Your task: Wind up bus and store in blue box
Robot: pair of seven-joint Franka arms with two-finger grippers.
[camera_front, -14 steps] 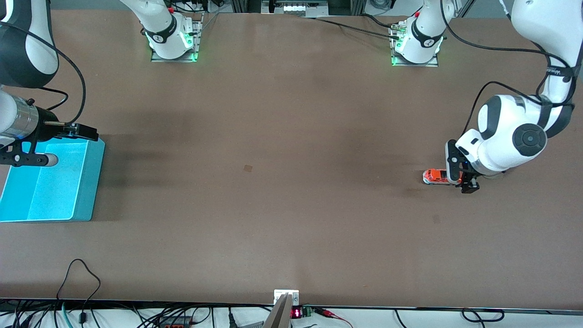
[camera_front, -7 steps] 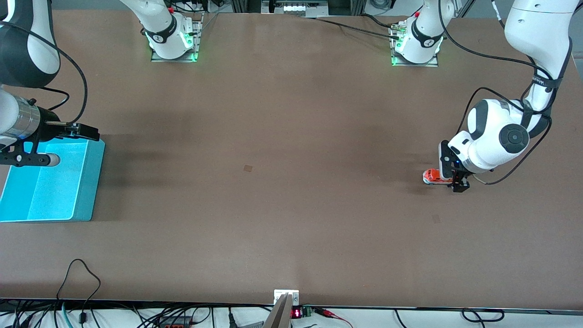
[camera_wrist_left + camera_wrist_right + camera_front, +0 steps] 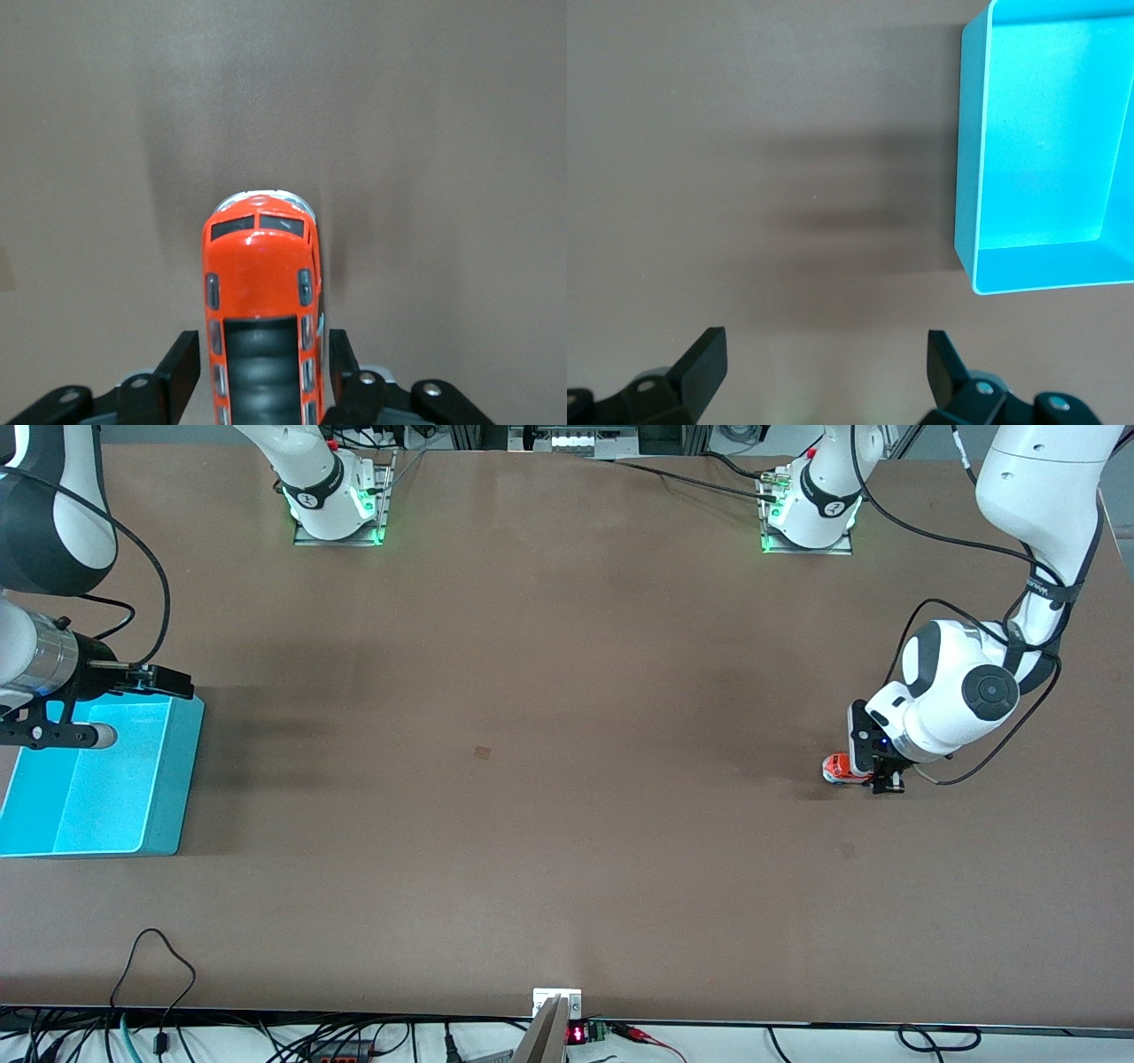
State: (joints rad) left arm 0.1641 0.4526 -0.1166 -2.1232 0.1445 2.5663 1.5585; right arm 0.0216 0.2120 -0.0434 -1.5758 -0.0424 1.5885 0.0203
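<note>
Plain brown table (image 3: pixel 532 691), nothing fancy. The left gripper (image 3: pixel 873 772) has dropped onto the bus (image 3: pixel 837 769) at the left arm's end, well apart from the blue box (image 3: pixel 168 779), and its fingers (image 3: pixel 180 372) are still closing in on the sides, so I'd say the grab is nearly on and winding comes next. The right gripper (image 3: pixel 824 363) waits spread wide just beside the box, holding nothing.

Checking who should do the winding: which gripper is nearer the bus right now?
Left. The left gripper straddles the bus, a finger along each side. The right gripper waits open at the table's other end, by the blue box.
</note>
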